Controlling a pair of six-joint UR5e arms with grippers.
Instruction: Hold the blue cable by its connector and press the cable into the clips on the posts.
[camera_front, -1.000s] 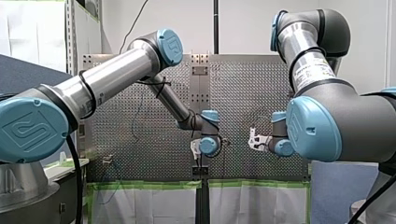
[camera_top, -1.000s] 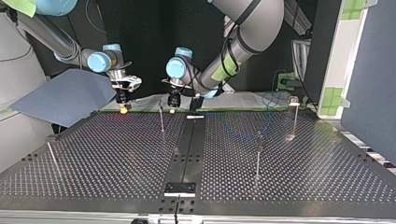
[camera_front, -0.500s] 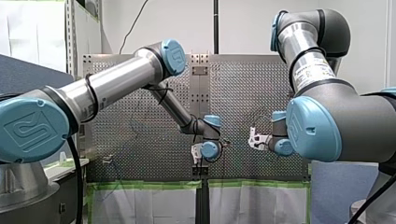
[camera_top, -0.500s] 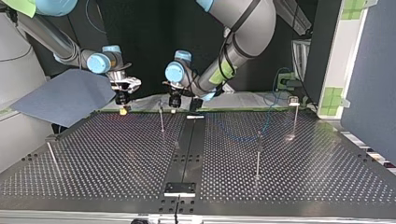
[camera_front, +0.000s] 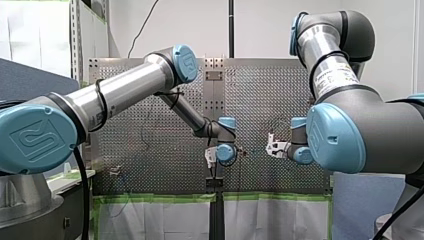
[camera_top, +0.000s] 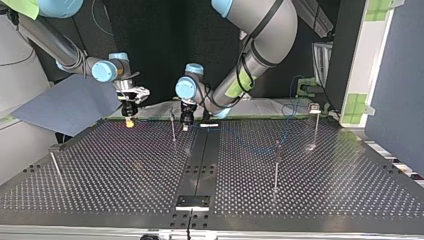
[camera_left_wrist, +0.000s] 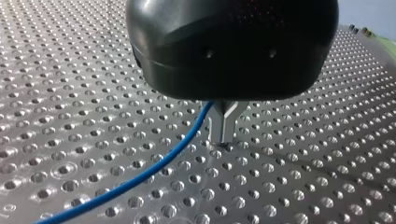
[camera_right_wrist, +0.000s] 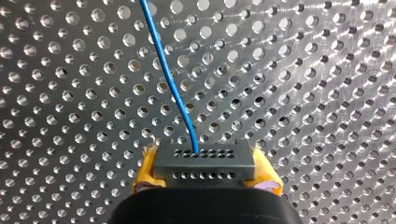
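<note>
Item: blue cable (camera_right_wrist: 175, 93), one end set in a dark connector (camera_right_wrist: 204, 165) with rows of small holes in its face. Location: in the right wrist view the connector sits crosswise between the yellow pads (camera_right_wrist: 145, 170) of my right gripper (camera_right_wrist: 205, 175), which is clamped on it from both sides; the cable leaves the connector's middle and runs away ahead of the gripper, over the perforated table (camera_right_wrist: 303, 93). Item: my left gripper (camera_left_wrist: 225, 137), black body, metal fingers (camera_left_wrist: 217, 123). Condition: in the left wrist view the fingers are drawn together to a point that reaches down to the table surface, and the cable comes out from them just under the body, then sweeps off to one side low over the holes. Placement, top view: my right gripper (camera_top: 129, 120) hangs over the far edge of the table at the view's left, yellow showing at its tip; my left gripper (camera_top: 185, 124) hangs near the dark centre strip. Both point down. Fixtures: a thin upright post (camera_top: 173, 127) stands between the two grippers, just beside my left one; three more posts (camera_top: 276, 165) stand well apart across the table.
</note>
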